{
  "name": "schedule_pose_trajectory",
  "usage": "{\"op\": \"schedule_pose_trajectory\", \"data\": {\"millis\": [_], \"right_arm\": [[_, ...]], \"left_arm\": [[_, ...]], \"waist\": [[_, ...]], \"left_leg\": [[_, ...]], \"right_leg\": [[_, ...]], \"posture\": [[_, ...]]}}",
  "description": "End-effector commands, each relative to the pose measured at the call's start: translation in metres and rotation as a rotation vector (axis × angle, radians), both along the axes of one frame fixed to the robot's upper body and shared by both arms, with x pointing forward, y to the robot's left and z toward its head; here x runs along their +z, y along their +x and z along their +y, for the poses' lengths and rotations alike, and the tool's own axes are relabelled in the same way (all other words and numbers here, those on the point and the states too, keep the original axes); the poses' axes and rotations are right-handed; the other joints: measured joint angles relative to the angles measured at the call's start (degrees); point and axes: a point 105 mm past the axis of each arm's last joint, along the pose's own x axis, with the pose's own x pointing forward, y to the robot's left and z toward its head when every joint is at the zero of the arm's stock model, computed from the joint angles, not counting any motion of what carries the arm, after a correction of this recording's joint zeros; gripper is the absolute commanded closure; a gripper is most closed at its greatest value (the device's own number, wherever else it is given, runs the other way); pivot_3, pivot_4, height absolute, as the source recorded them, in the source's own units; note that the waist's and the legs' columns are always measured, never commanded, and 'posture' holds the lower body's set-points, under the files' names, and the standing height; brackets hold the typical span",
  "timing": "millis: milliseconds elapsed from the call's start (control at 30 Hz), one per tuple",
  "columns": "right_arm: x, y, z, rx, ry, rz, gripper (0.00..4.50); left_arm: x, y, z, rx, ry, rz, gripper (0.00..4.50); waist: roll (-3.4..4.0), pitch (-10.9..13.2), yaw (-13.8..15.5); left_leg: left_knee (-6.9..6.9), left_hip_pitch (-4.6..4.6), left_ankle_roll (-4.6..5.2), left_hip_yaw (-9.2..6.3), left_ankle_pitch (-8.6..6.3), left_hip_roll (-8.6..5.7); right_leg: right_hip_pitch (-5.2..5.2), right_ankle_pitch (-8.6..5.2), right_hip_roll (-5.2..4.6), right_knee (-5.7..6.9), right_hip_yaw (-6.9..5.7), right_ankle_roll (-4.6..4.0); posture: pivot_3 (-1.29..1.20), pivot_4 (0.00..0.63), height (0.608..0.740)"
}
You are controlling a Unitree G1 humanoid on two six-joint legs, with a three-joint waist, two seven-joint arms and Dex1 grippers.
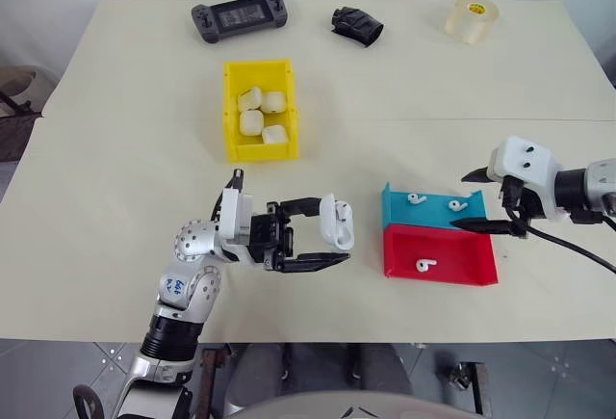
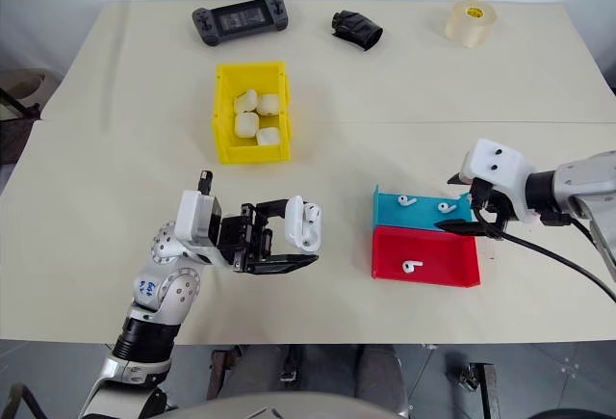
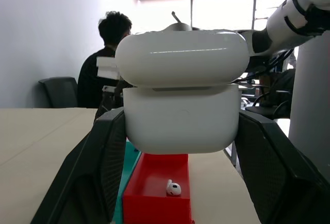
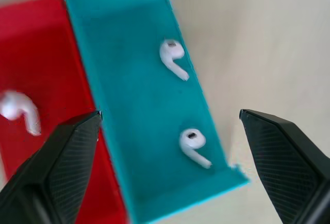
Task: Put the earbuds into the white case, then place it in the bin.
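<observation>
- Left gripper (image 1: pixel 332 246) pinches the white case (image 1: pixel 338 222) above the desk's near edge.
- Right gripper (image 1: pixel 484 200), fingers spread, hovers over the teal tray (image 1: pixel 399 209); it likely picks an earbud (image 4: pixel 195 146) next.
- The bin (image 1: pixel 231 106) waits mid-desk.

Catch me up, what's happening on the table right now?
The left hand is shut on a white case, held above the table with its lid ajar. The right hand is open over the teal tray, which holds two earbuds; a third lies in the red tray. No bud is picked up yet. The yellow bin already holds four cases.
</observation>
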Motion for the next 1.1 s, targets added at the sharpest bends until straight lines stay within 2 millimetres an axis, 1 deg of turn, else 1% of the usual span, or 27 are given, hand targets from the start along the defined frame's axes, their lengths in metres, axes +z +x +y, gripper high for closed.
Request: {"op": "schedule_pose_trajectory", "data": {"millis": [33, 167, 233, 367, 467, 567, 667, 733, 867, 1100], "right_arm": [[0.001, 0.01, -0.005, 0.075, -0.116, -0.029, 0.02], [0.001, 0.018, -0.011, 0.145, -0.22, -0.023, 0.02], [0.0, 0.02, -0.013, 0.173, -0.245, -0.005, 0.02], [-0.006, 0.029, -0.011, 0.223, -0.282, -0.006, 0.02], [-0.011, 0.031, -0.007, 0.263, -0.295, -0.012, 0.64], [-0.014, 0.033, -0.005, 0.277, -0.292, -0.015, 1.63], [-0.018, 0.03, -0.008, 0.293, -0.319, 0.01, 2.7], [-0.02, 0.029, -0.01, 0.307, -0.339, 0.02, 2.7], [-0.02, 0.033, -0.013, 0.314, -0.377, -0.001, 2.7], [-0.021, 0.036, -0.016, 0.322, -0.387, 0.003, 2.7]], "left_arm": [[0.009, -0.006, -0.004, -0.017, -0.018, -0.04, 1.73], [0.012, -0.006, -0.006, -0.021, -0.023, -0.041, 1.73], [0.012, -0.005, -0.006, -0.024, -0.024, -0.041, 1.73], [0.014, -0.005, -0.009, -0.029, -0.028, -0.042, 1.73], [0.015, -0.005, -0.009, -0.029, -0.03, -0.042, 1.73], [0.015, -0.005, -0.009, -0.029, -0.029, -0.042, 1.73], [0.015, -0.005, -0.007, -0.022, -0.031, -0.041, 1.73], [0.015, -0.005, -0.006, -0.019, -0.031, -0.041, 1.73], [0.014, -0.004, -0.007, -0.015, -0.035, -0.041, 1.73], [0.012, -0.004, -0.006, -0.007, -0.039, -0.042, 1.73]], "waist": [[0.0, 0.0, -0.15], [0.01, 0.0, -0.28], [0.01, 0.0, -0.24], [0.01, 0.0, -0.19], [0.01, 0.0, -0.19], [0.01, 0.0, -0.21], [0.01, 0.0, -0.18], [0.01, 0.0, -0.18], [0.01, 0.0, -0.19], [0.01, 0.0, -0.24]], "left_leg": [[0.0, 0.0, 0.0, 0.01, 0.0, 0.0], [0.0, 0.02, 0.0, 0.1, 0.0, 0.01], [0.0, 0.02, 0.0, 0.09, 0.0, 0.02], [0.0, 0.02, -0.01, 0.1, 0.0, 0.02], [0.01, 0.01, -0.01, 0.08, 0.0, 0.02], [0.01, 0.01, -0.01, 0.09, 0.0, 0.02], [0.01, 0.01, -0.01, 0.08, 0.0, 0.02], [0.01, 0.02, -0.01, 0.09, 0.0, 0.01], [0.02, 0.02, -0.01, 0.09, 0.01, 0.01], [0.02, 0.03, -0.01, 0.1, 0.01, 0.01]], "right_leg": [[0.0, 0.0, 0.0, 0.0, 0.0, 0.0], [-0.02, 0.01, 0.02, 0.01, 0.01, 0.01], [-0.04, 0.01, 0.03, 0.02, 0.0, 0.01], [-0.03, 0.01, 0.03, 0.02, -0.01, 0.02], [-0.02, 0.01, 0.02, 0.03, -0.04, 0.02], [-0.03, 0.01, 0.03, 0.04, -0.04, 0.02], [-0.03, 0.01, 0.03, 0.06, -0.05, 0.02], [-0.02, 0.01, 0.03, 0.06, -0.05, 0.02], [-0.02, 0.01, 0.03, 0.06, -0.06, 0.02], [-0.01, 0.01, 0.03, 0.06, -0.06, 0.02]], "posture": [[0.0, 0.15, 0.74], [0.0, 0.15, 0.74], [0.0, 0.15, 0.74], [0.0, 0.15, 0.74], [0.0, 0.15, 0.74], [0.0, 0.15, 0.74], [0.0, 0.15, 0.74], [0.0, 0.15, 0.74], [0.0, 0.15, 0.74], [0.0, 0.15, 0.74]]}}
